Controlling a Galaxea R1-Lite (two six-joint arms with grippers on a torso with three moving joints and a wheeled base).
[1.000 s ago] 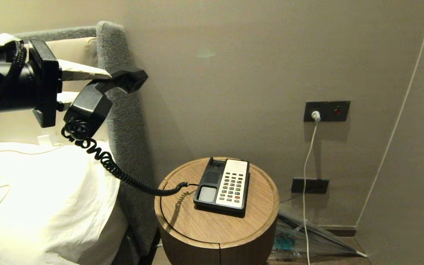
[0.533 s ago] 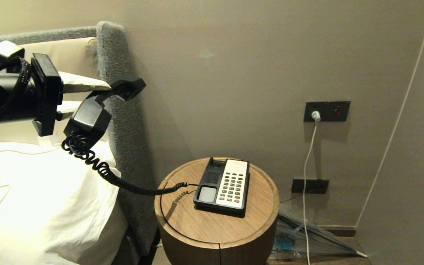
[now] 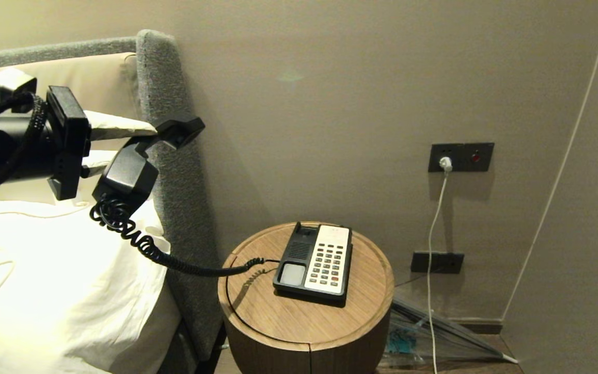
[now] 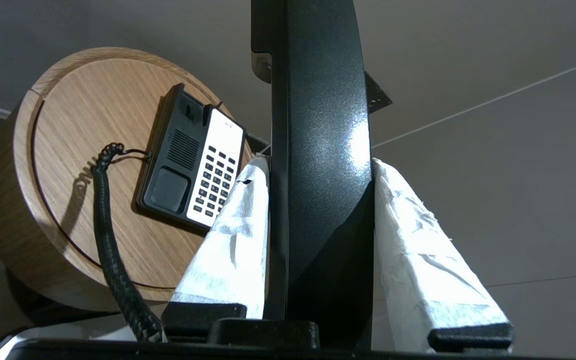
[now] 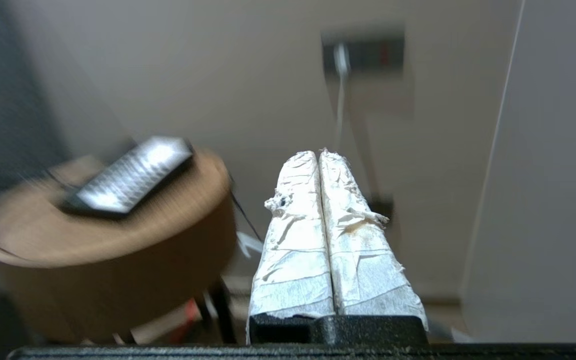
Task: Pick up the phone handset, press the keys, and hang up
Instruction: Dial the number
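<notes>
At the far left of the head view the left gripper (image 3: 122, 143) holds the handset (image 3: 140, 156) up beside the grey headboard (image 3: 166, 130), above the white pillow (image 3: 60, 280); its taped fingers (image 4: 238, 235) clamp the black bar from both sides, as the left wrist view shows plainly. Compared with a second ago the arm has sunk a little, so the handset hangs lower and its upper end sits further down the headboard. The cord (image 3: 174, 259) has followed: its coil now sags in a flatter curve across the pillow corner to the round table (image 3: 257, 322), where it was stretched steeper before. In my judgement the pick-up is done and the left arm is merely settling into a holding pose clear of the phone. On the table the base (image 3: 313, 262) lies where it did, cradle bare, and the keys (image 3: 327, 262) are uncovered and untouched. Further right, the wall socket (image 3: 460, 157) and its white cable are unchanged. The right gripper (image 5: 320, 155) is absent from the head view; its own camera shows its fingers pressed together with nothing between them, facing the table through a smeared picture, which suggests it is swinging in. The key presses come next, then hanging up.
</notes>
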